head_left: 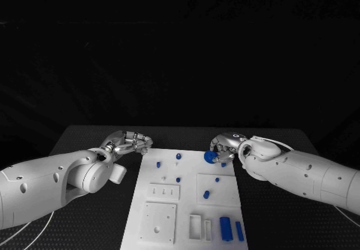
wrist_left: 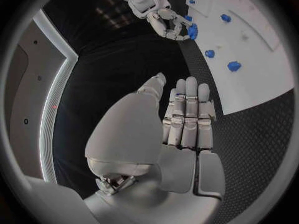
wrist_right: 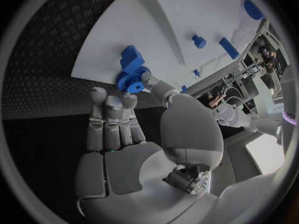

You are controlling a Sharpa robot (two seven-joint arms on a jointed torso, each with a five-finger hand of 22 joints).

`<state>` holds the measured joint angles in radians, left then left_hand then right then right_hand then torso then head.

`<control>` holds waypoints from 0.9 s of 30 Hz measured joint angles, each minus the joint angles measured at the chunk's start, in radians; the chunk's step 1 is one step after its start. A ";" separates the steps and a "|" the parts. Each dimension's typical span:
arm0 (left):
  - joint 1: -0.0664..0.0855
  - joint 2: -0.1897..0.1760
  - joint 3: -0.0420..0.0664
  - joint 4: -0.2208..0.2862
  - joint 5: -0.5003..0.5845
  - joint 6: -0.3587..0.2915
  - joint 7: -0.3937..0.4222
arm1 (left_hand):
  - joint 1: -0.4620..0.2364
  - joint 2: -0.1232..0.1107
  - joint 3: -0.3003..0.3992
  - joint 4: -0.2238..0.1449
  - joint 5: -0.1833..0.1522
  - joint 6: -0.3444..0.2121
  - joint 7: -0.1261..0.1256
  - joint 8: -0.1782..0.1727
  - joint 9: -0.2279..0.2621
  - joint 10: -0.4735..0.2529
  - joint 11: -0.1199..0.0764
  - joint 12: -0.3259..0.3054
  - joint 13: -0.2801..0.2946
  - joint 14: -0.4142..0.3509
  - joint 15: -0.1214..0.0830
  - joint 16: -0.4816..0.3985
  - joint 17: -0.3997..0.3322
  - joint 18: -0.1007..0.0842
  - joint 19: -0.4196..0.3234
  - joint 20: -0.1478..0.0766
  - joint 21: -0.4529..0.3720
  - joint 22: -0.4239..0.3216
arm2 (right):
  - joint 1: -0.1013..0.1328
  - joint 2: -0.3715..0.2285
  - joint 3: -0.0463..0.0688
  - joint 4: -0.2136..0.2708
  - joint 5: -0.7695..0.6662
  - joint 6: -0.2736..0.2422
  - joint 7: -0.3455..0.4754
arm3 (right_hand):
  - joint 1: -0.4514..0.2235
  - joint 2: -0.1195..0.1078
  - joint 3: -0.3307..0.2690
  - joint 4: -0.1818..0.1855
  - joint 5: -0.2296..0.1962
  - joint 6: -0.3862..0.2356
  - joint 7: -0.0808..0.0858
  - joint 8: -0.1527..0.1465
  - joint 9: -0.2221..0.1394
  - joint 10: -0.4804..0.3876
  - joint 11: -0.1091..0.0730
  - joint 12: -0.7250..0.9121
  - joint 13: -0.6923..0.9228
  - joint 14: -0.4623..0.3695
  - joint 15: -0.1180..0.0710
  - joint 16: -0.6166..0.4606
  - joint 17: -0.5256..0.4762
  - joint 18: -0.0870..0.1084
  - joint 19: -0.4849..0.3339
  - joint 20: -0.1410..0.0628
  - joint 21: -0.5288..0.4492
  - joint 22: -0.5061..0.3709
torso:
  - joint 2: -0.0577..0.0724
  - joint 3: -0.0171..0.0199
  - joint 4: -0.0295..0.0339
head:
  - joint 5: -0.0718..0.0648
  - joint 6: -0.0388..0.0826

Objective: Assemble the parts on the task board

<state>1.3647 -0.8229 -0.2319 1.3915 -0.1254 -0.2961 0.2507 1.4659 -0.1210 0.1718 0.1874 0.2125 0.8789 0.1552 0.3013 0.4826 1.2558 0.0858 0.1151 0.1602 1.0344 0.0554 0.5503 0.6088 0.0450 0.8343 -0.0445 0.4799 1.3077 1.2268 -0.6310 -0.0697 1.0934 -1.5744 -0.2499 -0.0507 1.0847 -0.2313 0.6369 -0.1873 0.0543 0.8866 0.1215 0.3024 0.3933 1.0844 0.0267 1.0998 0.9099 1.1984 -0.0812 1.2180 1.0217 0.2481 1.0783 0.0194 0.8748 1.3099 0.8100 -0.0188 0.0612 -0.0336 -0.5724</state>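
The white task board [head_left: 188, 208] lies in the middle of the black table. My right hand [head_left: 227, 147] is over the board's far right edge and pinches a blue gear [head_left: 210, 156] between thumb and fingers; the right wrist view shows the gear [wrist_right: 131, 83] just above the board, next to a blue block [wrist_right: 131, 58]. The left wrist view also shows that hand [wrist_left: 163, 16] around the gear [wrist_left: 192, 31]. My left hand [head_left: 130, 142] hovers off the board's far left corner, holding nothing, its fingers [wrist_left: 187, 114] stretched out side by side.
Small blue pegs [head_left: 178, 155] [head_left: 159, 164] [head_left: 217, 179] stand on the far half of the board. Two long blue pieces [head_left: 225, 225] [head_left: 239, 230] lie near its front right. White raised blocks [head_left: 164, 191] [head_left: 159, 221] sit on the left half.
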 measured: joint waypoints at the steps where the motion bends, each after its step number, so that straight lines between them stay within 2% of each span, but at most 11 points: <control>1: 0.000 0.000 0.000 0.000 0.000 0.001 0.000 | 0.000 0.000 0.000 0.000 0.000 0.000 0.000 0.000 0.000 0.000 0.000 0.000 0.000 0.000 0.000 0.000 0.000 0.000 0.000 0.000 0.000 0.000 | 0.000 0.000 0.000 0.000 0.001 -0.001 0.000 | 0.000 0.000 0.000 0.000 0.000 0.000 0.000 0.000 -0.001 0.000 0.000 0.000 0.000 0.000 0.000 0.000 0.000 0.000 0.000 0.000 0.000 0.000 | 0.000 0.0001 -0.0002 | 0.001 0.000; 19: 0.000 -0.003 0.000 0.003 -0.002 0.016 -0.010 | 0.000 0.000 -0.003 0.003 0.000 0.000 0.000 0.000 0.000 0.000 0.000 -0.004 0.001 -0.006 -0.001 -0.004 0.001 -0.001 0.000 0.000 0.000 0.000 | -0.005 0.015 0.004 -0.023 0.012 -0.002 0.010 | -0.010 -0.002 0.002 0.002 0.000 0.000 0.000 0.008 0.000 0.000 0.000 0.004 0.001 0.001 0.002 0.004 0.002 0.000 -0.004 0.000 0.006 0.000 | 0.000 0.0003 0.0000 | 0.005 -0.008; 25: 0.000 -0.003 0.000 0.005 -0.004 0.019 -0.013 | 0.000 0.000 -0.003 0.003 0.000 0.000 0.000 0.000 0.000 0.000 0.000 -0.004 0.001 -0.007 0.000 -0.004 0.001 -0.001 0.000 0.000 0.000 0.000 | -0.006 0.014 0.002 -0.022 0.013 -0.004 0.014 | -0.015 0.004 0.005 -0.001 0.000 0.000 0.000 0.007 -0.005 0.000 0.000 0.004 0.002 0.000 0.003 0.009 0.004 0.000 -0.006 -0.002 0.012 0.000 | -0.001 -0.0004 -0.0013 | 0.006 -0.010; 27: 0.000 -0.003 0.000 0.005 -0.005 0.020 -0.013 | 0.000 0.000 -0.003 0.003 0.000 0.000 0.000 0.000 0.000 0.000 0.000 -0.004 0.001 -0.007 0.000 -0.004 0.001 -0.001 0.000 0.000 0.000 0.000 | -0.007 0.014 0.002 -0.022 0.013 -0.004 0.015 | -0.009 0.010 0.011 0.000 0.000 0.000 0.000 0.014 -0.002 0.000 0.000 0.008 0.002 -0.002 0.001 0.009 0.005 0.000 -0.006 -0.002 0.015 0.000 | -0.002 -0.0005 -0.0015 | 0.006 -0.011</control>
<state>1.3648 -0.8263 -0.2318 1.3969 -0.1302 -0.2765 0.2375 1.4659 -0.1210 0.1691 0.1900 0.2122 0.8789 0.1553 0.3014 0.4827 1.2557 0.0858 0.1113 0.1609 1.0271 0.0555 0.5465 0.6094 0.0442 0.8343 -0.0444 0.4799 1.3074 1.2198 -0.6174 -0.0676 1.0716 -1.5615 -0.2542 -0.0360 1.0757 -0.2216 0.6477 -0.1873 0.0543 0.8867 0.1214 0.3169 0.3910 1.0844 0.0266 1.1075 0.9121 1.1967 -0.0799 1.2269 1.0264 0.2485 1.0726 0.0179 0.8896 1.3099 0.8083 -0.0193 0.0596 -0.0272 -0.5830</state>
